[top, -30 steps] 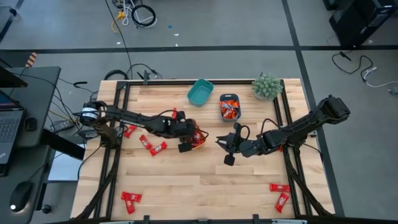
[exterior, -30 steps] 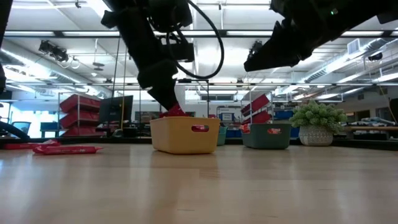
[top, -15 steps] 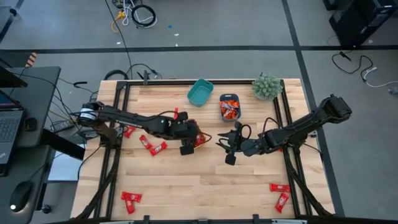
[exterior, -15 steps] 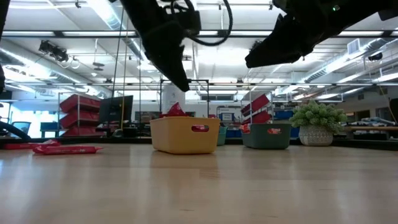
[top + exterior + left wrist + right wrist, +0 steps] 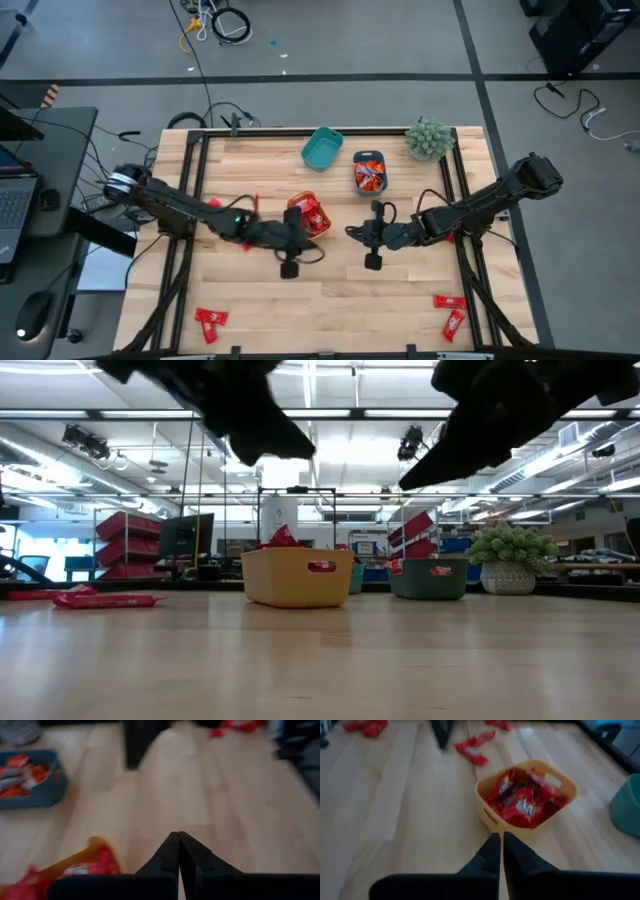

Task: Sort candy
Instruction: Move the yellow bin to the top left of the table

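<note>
Both pincers, left (image 5: 289, 268) and right (image 5: 373, 261), are hovering pressed together and empty; either should be spreading before descending squarely over loose candy (image 5: 210, 318).

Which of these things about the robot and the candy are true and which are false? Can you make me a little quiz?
1. The yellow bin has red candy in it. True.
2. The left gripper is holding a candy. False: its fingers are shut with nothing between them.
3. The teal bin is full of candy. False: it looks empty in the high view.
4. Some candy lies loose on the table. True.
5. The plant stands in the middle of the table. False: it is at a far corner.
6. The right gripper is shut and points toward the yellow bin. True.
</note>
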